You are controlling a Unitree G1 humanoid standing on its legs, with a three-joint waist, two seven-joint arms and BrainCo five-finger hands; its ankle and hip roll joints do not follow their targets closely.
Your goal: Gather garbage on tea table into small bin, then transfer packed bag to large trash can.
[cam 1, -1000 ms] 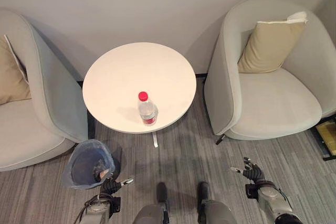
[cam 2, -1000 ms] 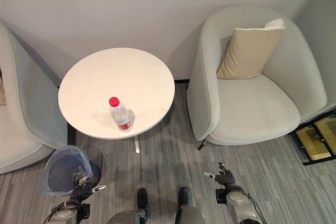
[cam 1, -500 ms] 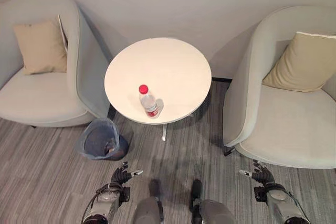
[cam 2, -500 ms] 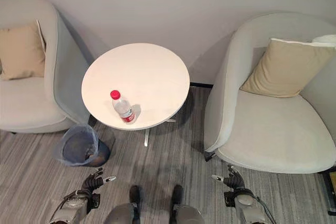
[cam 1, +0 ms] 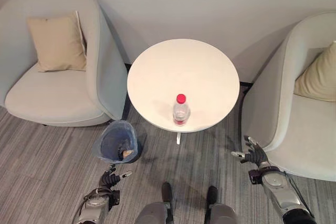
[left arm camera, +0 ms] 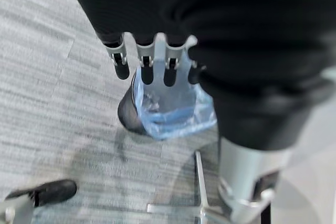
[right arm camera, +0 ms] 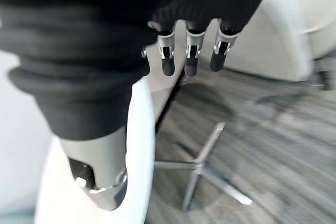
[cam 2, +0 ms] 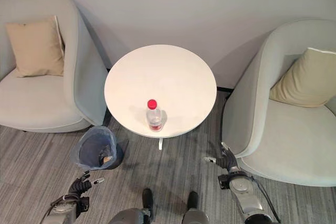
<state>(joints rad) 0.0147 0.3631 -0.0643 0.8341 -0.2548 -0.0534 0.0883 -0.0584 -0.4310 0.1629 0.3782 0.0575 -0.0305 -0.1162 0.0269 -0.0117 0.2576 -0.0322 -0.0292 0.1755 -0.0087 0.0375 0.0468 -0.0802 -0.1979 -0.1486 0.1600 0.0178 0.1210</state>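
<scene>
Left eye view, looking down from the robot's head: nearest, the left hand point(cam 1: 111, 178) hangs low over grey carpet point(cam 1: 47, 156), fingers relaxed and slightly spread, holding nothing. On the opposite side the right hand point(cam 1: 254, 153) hangs just beside the front edge of the right armchair point(cam 1: 286, 129), fingers loosely spread and empty too. Just ahead of the left hand stands the small bin point(cam 1: 116, 141), lined with a blue bag point(left arm camera: 173, 114) and already holding some scraps; it sits on the floor between the left armchair point(cam 1: 58, 77) and the round white tea table point(cam 1: 184, 80), near the table's rim. On the table, near its front edge, stands 1 clear plastic bottle point(cam 1: 180, 110) with a red cap, upright; it looks like the only garbage left there. Farther back, each of the 2 armchairs holds a tan cushion point(cam 1: 56, 43), and a plain wall closes the scene. The step in hand appears to be reaching for the bottle. To do it well, the robot should probably wrap the fingers around the bottle's middle rather than the cap, since a light upright bottle tips easily, then carry it over the bin's opening before releasing.
</scene>
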